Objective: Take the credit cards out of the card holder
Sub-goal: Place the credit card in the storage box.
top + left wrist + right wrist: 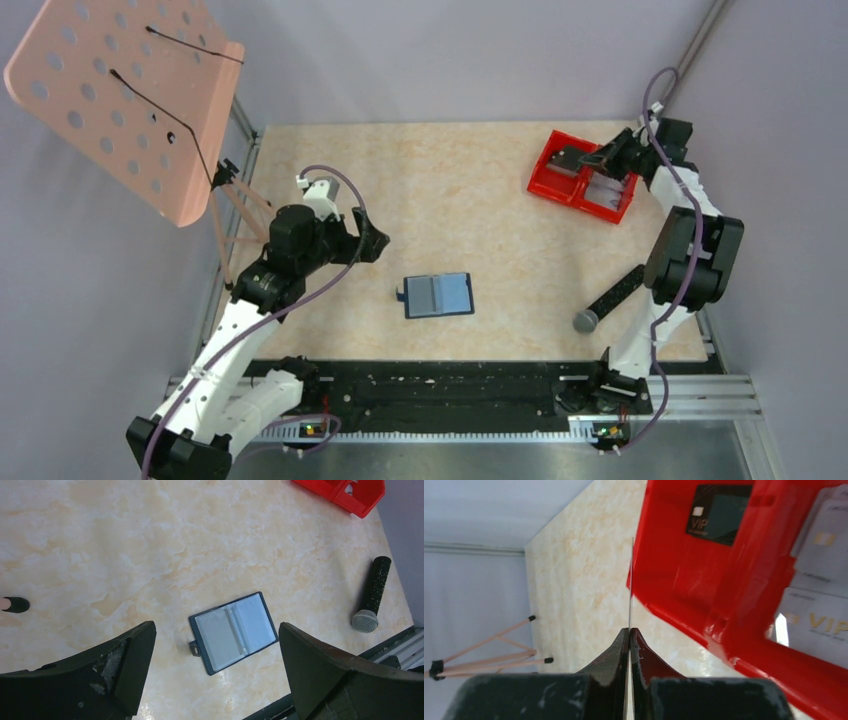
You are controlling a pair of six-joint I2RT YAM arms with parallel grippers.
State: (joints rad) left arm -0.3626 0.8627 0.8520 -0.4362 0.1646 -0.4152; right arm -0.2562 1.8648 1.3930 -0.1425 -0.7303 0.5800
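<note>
The right hand (629, 630) is clamped on a thin card (631, 580), seen edge-on at the left rim of the red bin (734, 615), upper right in the overhead view. I would carry it fully over a compartment, beside the dark VIP card (719, 512), before letting go. The card holder (438, 295) lies open mid-frame on the desk (480, 200). The left hand (216, 628) hangs above it, fingers apart.

Open card holder (438, 295) flat on table (450, 190)

The card holder (438, 295) lies left of the bin (545, 178) holding cards (719, 512).
</note>
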